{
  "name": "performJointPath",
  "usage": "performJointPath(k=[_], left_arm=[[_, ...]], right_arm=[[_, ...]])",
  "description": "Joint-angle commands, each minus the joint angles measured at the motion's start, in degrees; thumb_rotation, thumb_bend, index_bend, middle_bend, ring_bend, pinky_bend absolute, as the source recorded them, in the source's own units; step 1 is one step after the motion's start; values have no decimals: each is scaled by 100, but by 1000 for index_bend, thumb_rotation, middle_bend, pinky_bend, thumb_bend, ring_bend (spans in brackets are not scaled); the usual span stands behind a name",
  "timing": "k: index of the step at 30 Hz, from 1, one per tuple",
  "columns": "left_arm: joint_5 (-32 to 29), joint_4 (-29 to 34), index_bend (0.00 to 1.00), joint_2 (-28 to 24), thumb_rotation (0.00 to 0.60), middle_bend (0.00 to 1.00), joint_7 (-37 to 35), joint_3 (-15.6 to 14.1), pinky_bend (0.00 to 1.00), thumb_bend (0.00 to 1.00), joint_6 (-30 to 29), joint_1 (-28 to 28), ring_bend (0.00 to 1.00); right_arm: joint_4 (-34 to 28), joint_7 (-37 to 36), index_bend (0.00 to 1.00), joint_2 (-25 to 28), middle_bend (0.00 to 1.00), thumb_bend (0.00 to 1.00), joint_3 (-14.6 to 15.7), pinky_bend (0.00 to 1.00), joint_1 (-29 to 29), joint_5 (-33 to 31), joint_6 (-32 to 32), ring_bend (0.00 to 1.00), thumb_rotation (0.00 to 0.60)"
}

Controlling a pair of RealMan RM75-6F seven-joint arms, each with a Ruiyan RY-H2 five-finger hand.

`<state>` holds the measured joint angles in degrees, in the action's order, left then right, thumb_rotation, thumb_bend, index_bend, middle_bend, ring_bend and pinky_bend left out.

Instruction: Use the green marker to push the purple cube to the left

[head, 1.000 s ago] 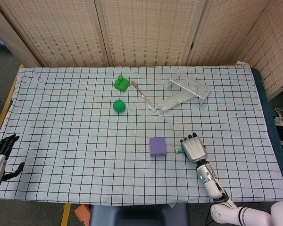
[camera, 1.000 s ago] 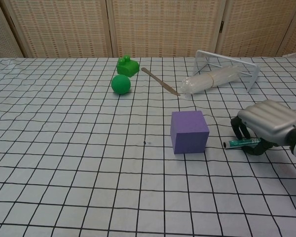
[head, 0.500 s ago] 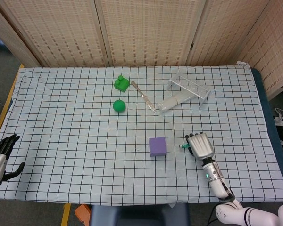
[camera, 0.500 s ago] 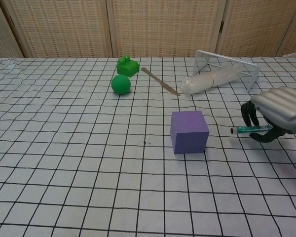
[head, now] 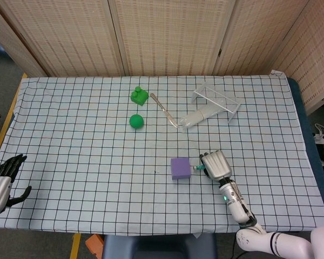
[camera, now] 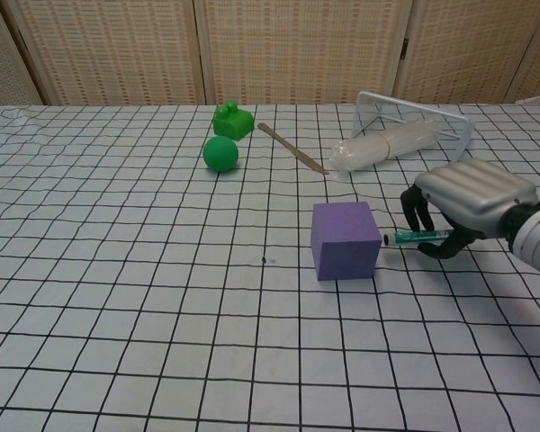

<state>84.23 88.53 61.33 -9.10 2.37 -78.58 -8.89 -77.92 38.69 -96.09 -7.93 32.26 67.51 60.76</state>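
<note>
The purple cube (head: pixel 180 168) (camera: pixel 345 238) sits on the checked cloth near the middle right. My right hand (head: pixel 215 165) (camera: pixel 463 202) grips the green marker (head: pixel 197 169) (camera: pixel 416 238), held level just right of the cube. The marker's dark tip points left and reaches the cube's right face; I cannot tell if it touches. My left hand (head: pixel 1 181) hangs at the table's near left edge, fingers spread, holding nothing.
A green ball (head: pixel 136 121) (camera: pixel 220 153) and a green toy block (head: pixel 139 96) (camera: pixel 232 119) lie at the back. A wooden-handled tool (head: pixel 162 108) (camera: pixel 292 148), a clear plastic roll (camera: pixel 384 148) and a white wire rack (head: pixel 216 99) (camera: pixel 416 113) stand at the back right.
My right hand first lifted and drew right with the marker, then swung back left, bringing the marker's tip up to the cube's right face. The cube has not visibly shifted.
</note>
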Motion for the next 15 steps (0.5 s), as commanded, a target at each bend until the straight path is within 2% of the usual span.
performJointPath(k=[1,15], left_arm=[[6,-2,0,-3,600,0,-11,-3,115,381,-8,3,0],[26,9,0,-5,600,0,-25,-13,115,383,-14,-6,0]], right_arm=[[-60,67,1000,-38,787,382,20,615,42,1,-3,618,600],[-281,503,1000,-357,788,382,-190,614,426,-313,-91,618,600]])
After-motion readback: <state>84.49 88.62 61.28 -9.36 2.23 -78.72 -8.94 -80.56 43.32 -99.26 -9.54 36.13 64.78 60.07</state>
